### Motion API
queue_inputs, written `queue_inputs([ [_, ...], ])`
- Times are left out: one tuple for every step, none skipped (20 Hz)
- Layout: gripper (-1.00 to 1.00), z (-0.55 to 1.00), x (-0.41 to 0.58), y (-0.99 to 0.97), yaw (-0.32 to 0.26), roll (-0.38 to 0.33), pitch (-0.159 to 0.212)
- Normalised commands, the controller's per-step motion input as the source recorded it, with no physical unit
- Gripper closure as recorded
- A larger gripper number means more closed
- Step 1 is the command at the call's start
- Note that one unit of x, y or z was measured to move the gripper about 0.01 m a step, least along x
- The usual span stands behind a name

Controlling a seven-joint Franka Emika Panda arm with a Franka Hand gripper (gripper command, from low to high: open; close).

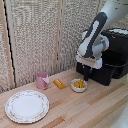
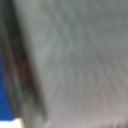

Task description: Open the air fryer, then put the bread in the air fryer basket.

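The gripper (image 1: 86, 75) hung low by the front of the big, shiny black air fryer (image 1: 107, 62); I could not tell if it was wide or narrow. The small orange-brown bread (image 1: 59, 83) lay on the pale wooden table (image 1: 90, 107), between a pink cup (image 1: 42, 80) and a little white bowl (image 1: 79, 85) of yellow chunks. A round plate (image 1: 27, 106) sat nearer. The wrist view was mostly a gray blur.
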Motion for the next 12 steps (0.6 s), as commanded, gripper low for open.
queue_inputs([
  [-1.00, 0.76, 0.171, 0.23, 0.000, 0.000, -0.057],
  [-1.00, 0.81, 0.177, 0.17, 0.000, 0.000, -0.050],
  [-1.00, 0.77, 0.183, 0.20, 0.000, 0.000, -0.034],
  [-1.00, 0.73, 0.194, 0.21, 0.000, -0.008, -0.011],
  [-1.00, 0.75, 0.226, 0.20, 0.000, -0.009, -0.002],
  [-1.00, 0.73, 0.266, 0.19, 0.000, -0.013, 0.000],
  [-1.00, 0.66, 0.246, 0.22, 0.044, -0.023, -0.003],
  [-1.00, 0.59, 0.251, 0.21, 0.118, -0.014, 0.000],
  [-1.00, 0.47, 0.269, 0.23, 0.193, 0.000, 0.000],
  [-1.00, 0.35, 0.371, 0.14, 0.280, 0.013, 0.043],
  [-1.00, 0.31, 0.363, 0.11, 0.294, 0.014, 0.039],
  [-1.00, 0.27, 0.323, 0.08, 0.311, 0.019, 0.030],
])
